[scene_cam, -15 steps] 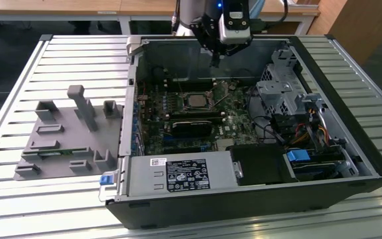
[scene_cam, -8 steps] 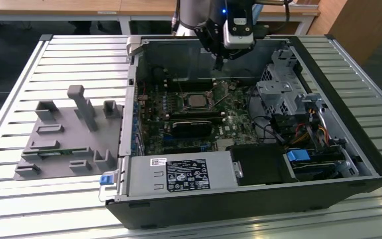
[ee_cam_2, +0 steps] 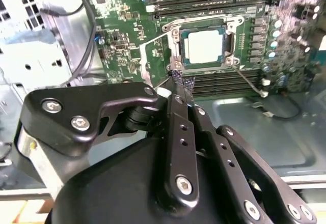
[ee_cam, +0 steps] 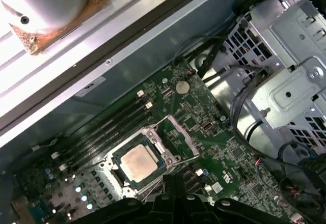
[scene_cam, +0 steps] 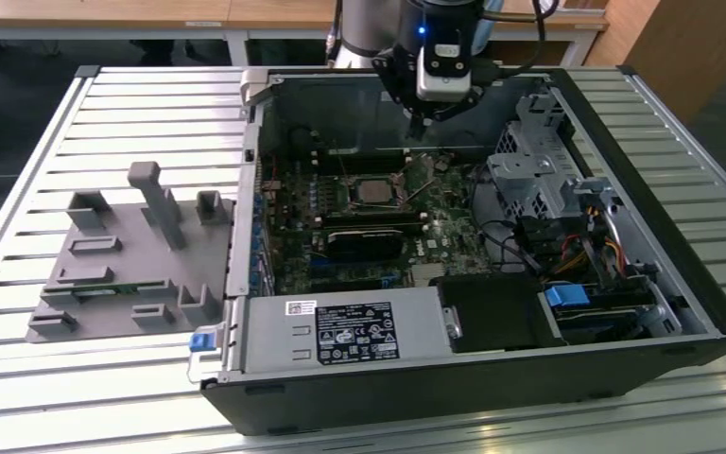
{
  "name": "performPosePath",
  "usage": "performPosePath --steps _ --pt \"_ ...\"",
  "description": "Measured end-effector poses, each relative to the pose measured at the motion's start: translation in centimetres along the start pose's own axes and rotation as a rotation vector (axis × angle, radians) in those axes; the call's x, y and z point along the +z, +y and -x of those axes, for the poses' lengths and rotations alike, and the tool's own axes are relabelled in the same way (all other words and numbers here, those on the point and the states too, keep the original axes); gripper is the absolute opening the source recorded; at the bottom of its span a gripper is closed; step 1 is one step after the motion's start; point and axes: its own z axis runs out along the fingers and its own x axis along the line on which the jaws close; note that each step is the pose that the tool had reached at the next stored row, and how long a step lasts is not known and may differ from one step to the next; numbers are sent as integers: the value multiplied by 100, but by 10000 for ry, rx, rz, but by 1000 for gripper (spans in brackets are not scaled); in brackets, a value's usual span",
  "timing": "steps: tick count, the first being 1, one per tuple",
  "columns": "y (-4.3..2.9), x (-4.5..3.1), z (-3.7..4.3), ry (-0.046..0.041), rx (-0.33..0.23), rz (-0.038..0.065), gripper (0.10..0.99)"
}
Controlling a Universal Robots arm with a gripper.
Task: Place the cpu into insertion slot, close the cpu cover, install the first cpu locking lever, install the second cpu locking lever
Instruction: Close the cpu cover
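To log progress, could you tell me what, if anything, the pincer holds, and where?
Nothing visible: the pincer is shut and empty, near the cpu.

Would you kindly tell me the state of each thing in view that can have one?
chip, seated in the socket, metal top up.
socket, filled by the chip.
cover, seemingly open, swung away from the chip.
claw, shut, holding nothing visible, above the board by the socket.
computer case, side open.
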Motion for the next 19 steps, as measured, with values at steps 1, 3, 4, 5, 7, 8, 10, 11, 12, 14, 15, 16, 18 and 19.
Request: performPosePath --steps 1,3,4,5,7,8,10,11,12,14,15,16,18,19 --pt "-1 10 0 -15 172 4 106" --pt "-2 25 1 -44 489 10 106" --pt "-2 30 0 -56 630 12 106" --pt "-2 34 0 -68 759 15 106" --pt "-2 40 1 -83 939 19 106" --pt "-3 43 1 -84 942 19 106" --pt "3 56 10 -83 945 22 106" --pt "8 65 17 -83 944 21 106" --pt "14 74 25 -83 944 20 106" --pt "32 91 51 -80 944 18 106" --pt "40 97 61 -80 944 17 106" --pt "43 102 66 -80 943 17 106" --pt "43 107 66 -90 945 5 106" --pt "43 108 66 -91 945 4 106"
